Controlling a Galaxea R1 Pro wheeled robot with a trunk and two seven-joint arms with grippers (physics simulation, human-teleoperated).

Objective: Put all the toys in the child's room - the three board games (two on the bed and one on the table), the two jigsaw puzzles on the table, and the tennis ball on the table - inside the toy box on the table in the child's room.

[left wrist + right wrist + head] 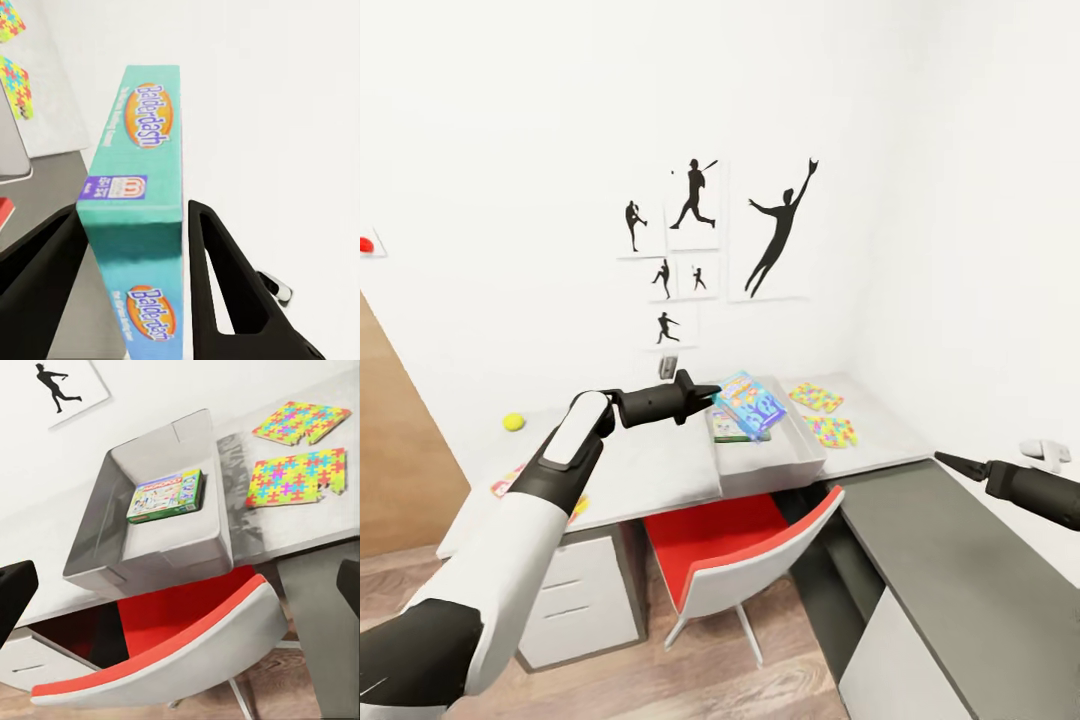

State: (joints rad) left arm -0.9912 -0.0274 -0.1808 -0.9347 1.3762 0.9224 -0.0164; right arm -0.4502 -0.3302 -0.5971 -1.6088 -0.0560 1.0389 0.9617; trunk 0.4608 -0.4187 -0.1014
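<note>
The left pincer [705, 392] is clamped on the blue board game [750, 402], a finger on each broad face as the left wrist view shows, and it holds the box tilted above the toy box [800, 458]. The right pincer [950, 462] hangs well apart over the lower dark cabinet [950, 560], its fingers wide open and the tips far apart, as the right wrist view shows.

The tabletop [650, 465] carries everything else. The toy box sits at its front edge above the red chair [730, 540] and already holds the white-green Monopoly game [166, 496] lying flat. The main risk, as I judge it, is the release: the blue box is slanted and looks to overhang the bin's far rim, so let go from here it could catch the rim and tip out toward the wall, or land propped on edge against the Monopoly box and crowd what must follow.

Just beside the bin lie the two jigsaw puzzles [296, 478] (thin, flat, hard to pinch), which a sliding box could scatter. The Skip-Bo game [510, 482] peeks out beneath the left arm, where a careless retreat might knock it. The tennis ball [513, 422] rests near the left end and could roll if nudged.
</note>
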